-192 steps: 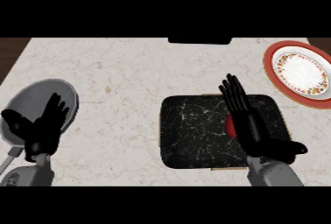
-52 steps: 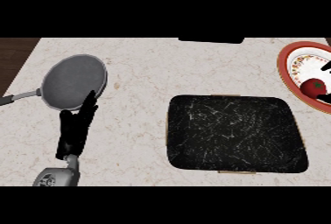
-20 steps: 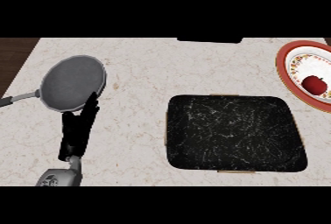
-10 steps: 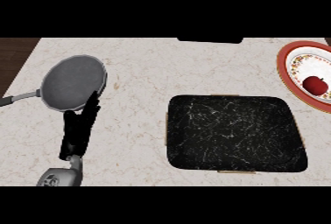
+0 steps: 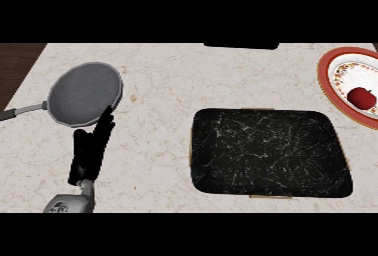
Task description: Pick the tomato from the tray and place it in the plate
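Tomato (image 5: 362,96) sits on the plate (image 5: 329,80) now, a small dark-red ball resting on the white patterned centre, inside the red rim. The plate lies up and to the right of the tray (image 5: 269,151) and runs off the view's right edge, so only part of it shows. The tray is a black, marbled, squarish slab with rounded corners, lying flat on the pale stone counter (image 5: 170,75); a thin strip of lighter wood peeks out at its top and bottom edges.

Left of the tray, well apart from it, the left hand (image 5: 90,149) stands over the counter on its grey forearm, which comes up from the lower edge. Its black fingers are straight and held close together, pointing away from the robot, with nothing between them. The fingertips reach the lower right rim of a grey frying pan (image 5: 85,93), which lies further left of the tray and higher up, its handle pointing off toward the left edge. Whether they touch the pan I cannot tell.

The tomato is far from those fingers: the whole width of the tray lies between the hand and the plate. The right hand does not show.
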### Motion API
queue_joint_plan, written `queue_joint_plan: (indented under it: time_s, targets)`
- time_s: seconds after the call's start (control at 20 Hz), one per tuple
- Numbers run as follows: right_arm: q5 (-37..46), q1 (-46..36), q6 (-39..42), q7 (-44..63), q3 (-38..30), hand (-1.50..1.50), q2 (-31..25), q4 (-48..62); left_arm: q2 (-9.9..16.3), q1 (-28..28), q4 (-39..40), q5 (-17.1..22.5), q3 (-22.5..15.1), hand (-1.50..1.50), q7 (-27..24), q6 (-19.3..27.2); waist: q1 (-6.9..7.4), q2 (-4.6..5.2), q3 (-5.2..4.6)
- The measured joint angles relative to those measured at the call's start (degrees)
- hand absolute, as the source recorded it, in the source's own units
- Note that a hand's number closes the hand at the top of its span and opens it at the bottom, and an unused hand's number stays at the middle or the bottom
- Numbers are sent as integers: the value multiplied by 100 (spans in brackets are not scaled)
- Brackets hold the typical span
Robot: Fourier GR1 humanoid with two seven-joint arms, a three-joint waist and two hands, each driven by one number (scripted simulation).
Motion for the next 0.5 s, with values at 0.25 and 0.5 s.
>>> queue_joint_plan:
  time_s: [0.25, 0.5]
  targets:
    - [7, 129, -10, -17, -9, -150, -101, 22, 5, 71, 31, 20, 13, 0, -69, -32, -8, 2, 2]
    - [-39, 184, -64, 51, -80, -150, -257, 36, -24, -24, 22, 10, 16, 0, -37, -3, -15, 12, 10]
